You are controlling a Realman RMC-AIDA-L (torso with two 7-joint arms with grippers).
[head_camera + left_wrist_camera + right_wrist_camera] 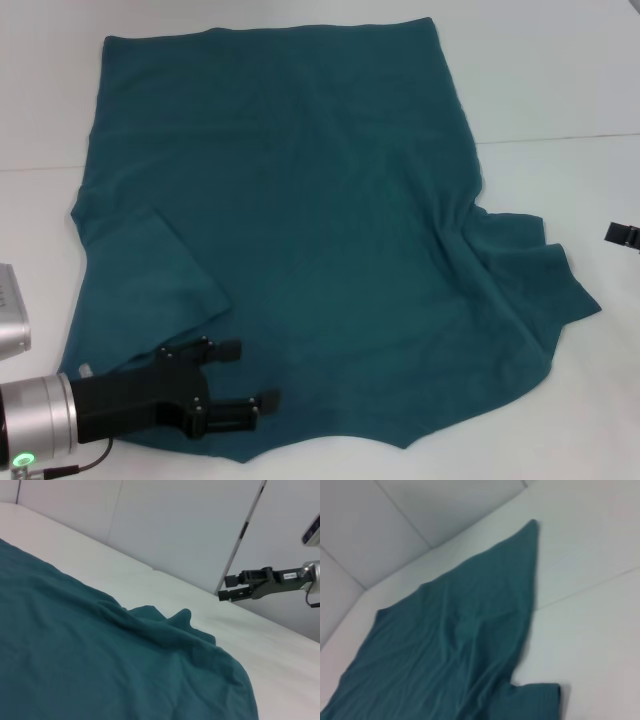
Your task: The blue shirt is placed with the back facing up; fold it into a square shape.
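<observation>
The blue shirt (320, 200) lies spread on the white table (560, 90), plain side up, with no lettering showing. Its left sleeve (150, 265) is folded inward onto the body. Its right sleeve (535, 265) lies rumpled out to the right. My left gripper (243, 378) is open, low over the shirt's near left edge, with nothing between the fingers. My right gripper (620, 236) is off the shirt at the right edge of the view. In the left wrist view the right gripper (227, 588) hangs above the table with its fingers wide open. The shirt also shows in the left wrist view (75, 655) and the right wrist view (460, 645).
A seam in the tabletop (560, 139) runs across the far half. A grey device (10, 320) sits at the left edge on my left arm. Pale wall panels (175, 525) stand behind the table.
</observation>
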